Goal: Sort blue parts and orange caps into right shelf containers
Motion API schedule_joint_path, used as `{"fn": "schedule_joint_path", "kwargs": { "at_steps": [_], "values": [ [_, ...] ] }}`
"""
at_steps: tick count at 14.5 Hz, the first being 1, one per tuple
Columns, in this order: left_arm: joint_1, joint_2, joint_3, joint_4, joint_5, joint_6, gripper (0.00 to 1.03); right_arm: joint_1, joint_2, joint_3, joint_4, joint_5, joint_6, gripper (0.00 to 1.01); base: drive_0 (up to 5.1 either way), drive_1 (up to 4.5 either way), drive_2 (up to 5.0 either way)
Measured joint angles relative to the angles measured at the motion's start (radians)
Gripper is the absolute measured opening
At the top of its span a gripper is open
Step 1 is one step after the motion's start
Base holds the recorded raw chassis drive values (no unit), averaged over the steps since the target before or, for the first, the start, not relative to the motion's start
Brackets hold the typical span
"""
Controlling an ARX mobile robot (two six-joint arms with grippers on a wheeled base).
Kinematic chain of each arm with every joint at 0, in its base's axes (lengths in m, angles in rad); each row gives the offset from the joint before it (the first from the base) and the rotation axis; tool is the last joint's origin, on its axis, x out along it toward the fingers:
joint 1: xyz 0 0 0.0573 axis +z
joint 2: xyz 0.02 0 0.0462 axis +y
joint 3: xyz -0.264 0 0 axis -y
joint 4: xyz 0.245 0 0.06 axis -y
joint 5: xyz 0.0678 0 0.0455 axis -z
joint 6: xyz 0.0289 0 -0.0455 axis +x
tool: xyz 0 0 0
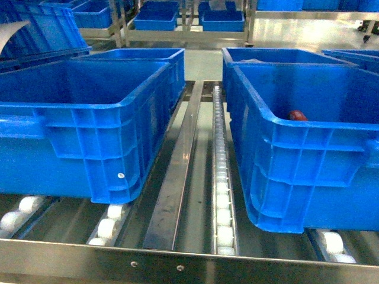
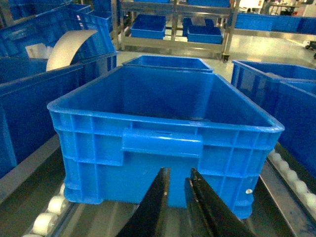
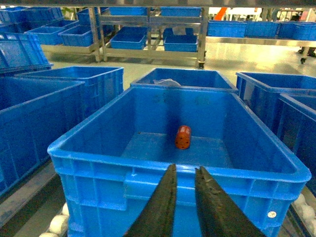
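Note:
One orange cap (image 3: 182, 137) lies on the floor of the right shelf container (image 3: 98, 158), towards its far end; in the head view the orange cap (image 1: 298, 115) just peeks over the container's rim (image 1: 308, 139). My right gripper (image 3: 185, 168) hovers level with that container's near rim, outside it, slightly open and holding nothing. My left gripper (image 2: 178, 173) sits in front of the near wall of the left crate (image 2: 163, 121), below its handle ledge, also slightly open and holding nothing. Blue parts are out of view. Neither gripper shows in the head view.
Both crates stand on a roller conveyor with white rollers (image 1: 224, 201) and a steel centre rail (image 1: 177, 171). Further blue crates (image 1: 148, 56) stand behind and beside them. A metal rack with blue trays (image 1: 157, 18) lines the back. A white curved sheet (image 2: 69, 47) leans at far left.

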Motion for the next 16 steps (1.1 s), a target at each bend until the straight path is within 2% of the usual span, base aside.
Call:
{"fn": "schedule_joint_path", "kwargs": {
  "at_steps": [1,2,5,13,15,16],
  "values": [
    [-0.099,-0.166,-0.046,-0.114,-0.103,0.002,0.02,0.007,-0.119,-0.074,-0.051,0.012,-0.003,0.02,0.0,0.0,0.0],
    [-0.1,-0.178,-0.075,-0.078,-0.104,0.003,0.02,0.007,-0.146,-0.085,-0.064,0.012,-0.003,0.02,0.0,0.0,0.0],
    [-0.1,-0.246,-0.075,-0.157,-0.103,0.003,0.02,0.007,-0.195,-0.103,-0.098,0.012,-0.003,0.02,0.0,0.0,0.0],
    [-0.1,-0.33,-0.075,-0.227,-0.102,0.003,0.02,0.007,-0.253,-0.118,-0.137,0.012,-0.003,0.02,0.0,0.0,0.0],
    [-0.1,-0.351,-0.075,-0.256,-0.103,0.003,0.02,0.007,-0.264,-0.141,-0.099,0.012,-0.003,0.02,0.0,0.0,0.0],
    [-0.1,-0.363,-0.076,-0.267,-0.103,0.003,0.02,0.007,-0.277,-0.143,-0.127,0.012,-0.004,0.02,0.0,0.0,0.0]
  ]
}}
